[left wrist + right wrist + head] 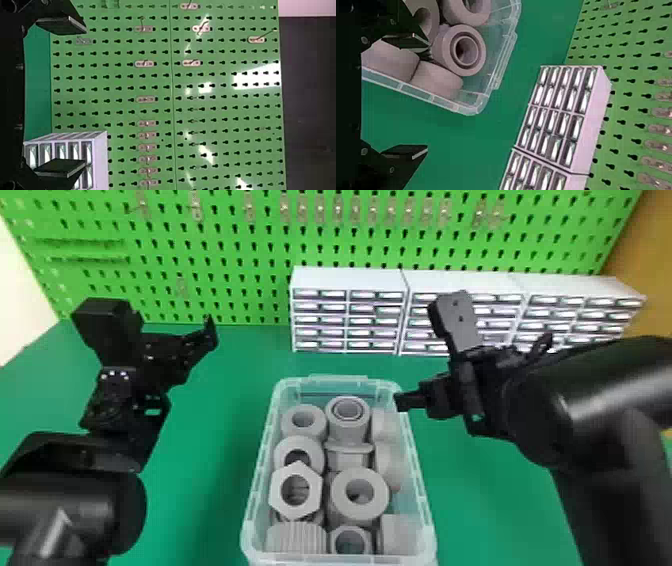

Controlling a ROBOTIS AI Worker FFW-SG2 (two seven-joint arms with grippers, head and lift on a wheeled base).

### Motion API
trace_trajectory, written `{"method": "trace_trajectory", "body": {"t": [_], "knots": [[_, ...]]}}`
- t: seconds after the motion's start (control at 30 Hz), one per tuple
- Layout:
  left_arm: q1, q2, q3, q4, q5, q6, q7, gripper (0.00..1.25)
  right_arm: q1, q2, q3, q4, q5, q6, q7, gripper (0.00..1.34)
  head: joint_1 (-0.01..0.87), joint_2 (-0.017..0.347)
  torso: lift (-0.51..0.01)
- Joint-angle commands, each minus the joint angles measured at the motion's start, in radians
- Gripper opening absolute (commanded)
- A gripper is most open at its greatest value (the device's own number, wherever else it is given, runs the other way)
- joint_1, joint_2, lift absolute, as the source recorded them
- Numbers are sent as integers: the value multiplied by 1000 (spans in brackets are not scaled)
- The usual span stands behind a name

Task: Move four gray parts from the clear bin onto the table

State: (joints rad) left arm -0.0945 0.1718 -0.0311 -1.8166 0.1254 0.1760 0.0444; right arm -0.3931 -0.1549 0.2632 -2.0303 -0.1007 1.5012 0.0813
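In the head view my left gripper point(161, 324) hangs over the table point(215, 445), left of the clear bin point(337, 380), its two flat fingers spread well apart with no part between them. My right gripper point(429, 357) is at the bin's far right side, wide open too and holding nothing; one finger points at the rim, though I can't tell whether it touches. The gray parts point(381, 495) are packed together inside the bin: a six-sided ring point(316, 490) in the near left, plain round rings around it, and toward the far end one round part point(348, 432) with a smaller ring showing inside its top. White drawer cabinets point(347, 280) stand behind, before a green pegboard point(240, 245). In my left wrist view, the left gripper point(61, 97) is wide open and empty, facing the pegboard, with a cabinet behind one finger. In my right wrist view, the right gripper point(407, 97) has a broad, empty gap; one finger overlaps the bin and its gray parts, the other is seen against the table.
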Motion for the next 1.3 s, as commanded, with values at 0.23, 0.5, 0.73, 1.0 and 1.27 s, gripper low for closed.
{"method": "trace_trajectory", "body": {"t": [0.23,0.5,0.73,1.0,1.27], "knots": [[2,0,0,0,-1,3,0,1141,-41,9,22,105,-48,-10,0,996,687,26,-50],[2,0,0,0,-1,3,0,1141,-47,11,34,127,-59,-9,0,996,687,26,-50],[1,0,2,0,-1,3,0,1141,-46,11,34,128,-59,-7,0,996,687,26,-50],[1,0,2,0,-1,3,0,1141,-44,11,36,130,-54,-7,0,996,687,26,-50],[1,0,3,0,-1,3,0,1141,-47,8,62,154,-24,-59,0,996,687,26,-50]]}}
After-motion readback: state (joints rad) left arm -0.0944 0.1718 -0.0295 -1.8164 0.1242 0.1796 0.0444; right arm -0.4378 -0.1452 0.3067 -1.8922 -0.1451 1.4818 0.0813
